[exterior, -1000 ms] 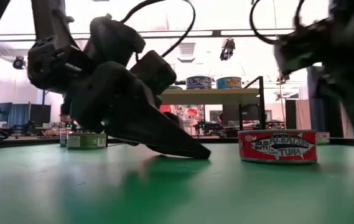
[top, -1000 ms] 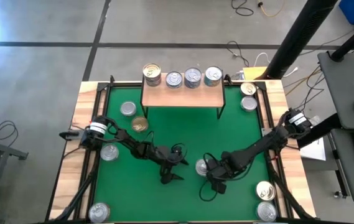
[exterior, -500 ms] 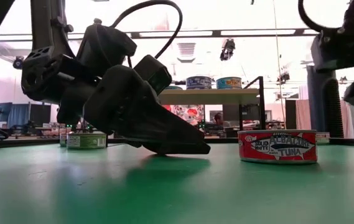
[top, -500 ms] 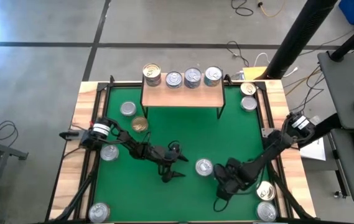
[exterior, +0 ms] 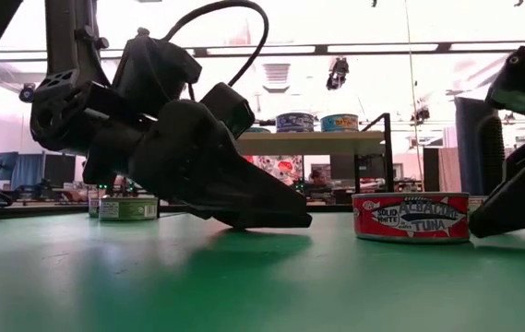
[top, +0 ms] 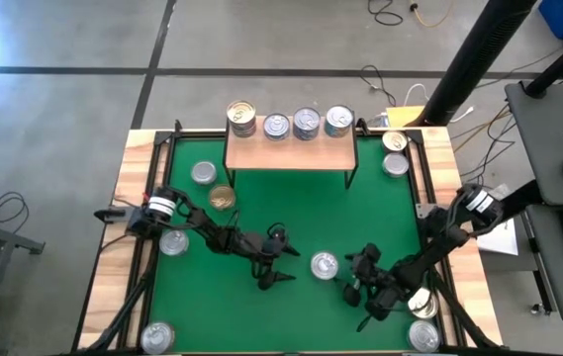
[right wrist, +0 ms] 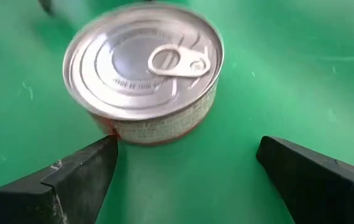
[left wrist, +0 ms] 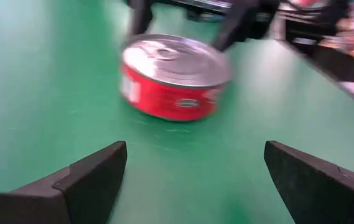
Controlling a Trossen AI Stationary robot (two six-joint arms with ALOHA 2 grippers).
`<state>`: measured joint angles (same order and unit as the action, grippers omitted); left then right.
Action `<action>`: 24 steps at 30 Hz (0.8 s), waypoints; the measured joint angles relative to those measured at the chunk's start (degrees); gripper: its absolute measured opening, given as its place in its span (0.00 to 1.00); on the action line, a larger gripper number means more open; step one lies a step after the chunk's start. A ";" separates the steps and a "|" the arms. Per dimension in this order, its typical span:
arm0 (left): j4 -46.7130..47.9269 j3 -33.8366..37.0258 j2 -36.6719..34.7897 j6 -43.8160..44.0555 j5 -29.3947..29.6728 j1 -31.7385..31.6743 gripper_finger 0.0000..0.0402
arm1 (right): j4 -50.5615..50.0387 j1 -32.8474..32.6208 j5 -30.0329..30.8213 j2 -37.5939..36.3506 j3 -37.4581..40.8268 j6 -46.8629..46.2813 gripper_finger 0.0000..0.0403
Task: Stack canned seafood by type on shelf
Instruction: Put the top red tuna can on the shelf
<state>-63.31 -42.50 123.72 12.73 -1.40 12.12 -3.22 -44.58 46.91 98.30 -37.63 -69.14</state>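
Flanking red tuna can, left gripper and right gripper both spread wide, seemingly holding nothing

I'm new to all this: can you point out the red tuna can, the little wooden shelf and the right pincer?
Red tuna can point(exterior: 411, 217), low view, its label.
Shelf point(top: 291, 153), high view, bare board.
Right pincer point(top: 360, 308), high view, between its fingertips.

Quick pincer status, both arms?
Left pincer: open, empty, facing the red tuna can.
Right pincer: open, empty, just off that can.
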 joint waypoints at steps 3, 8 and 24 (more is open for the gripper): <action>1.00 0.00 0.04 -0.23 9.18 -0.33 0.91 | 5.26 0.00 1.86 0.11 2.28 3.16 0.97; 1.75 0.04 0.11 -1.05 13.97 -2.16 0.91 | 9.68 0.46 2.79 0.31 2.76 9.00 0.97; 1.59 0.02 0.04 0.14 12.99 -2.62 0.91 | 11.86 1.58 1.63 0.28 2.69 14.12 0.99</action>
<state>-61.72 -42.48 123.76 12.87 11.60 9.50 8.64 -42.99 48.53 98.59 -34.94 -55.02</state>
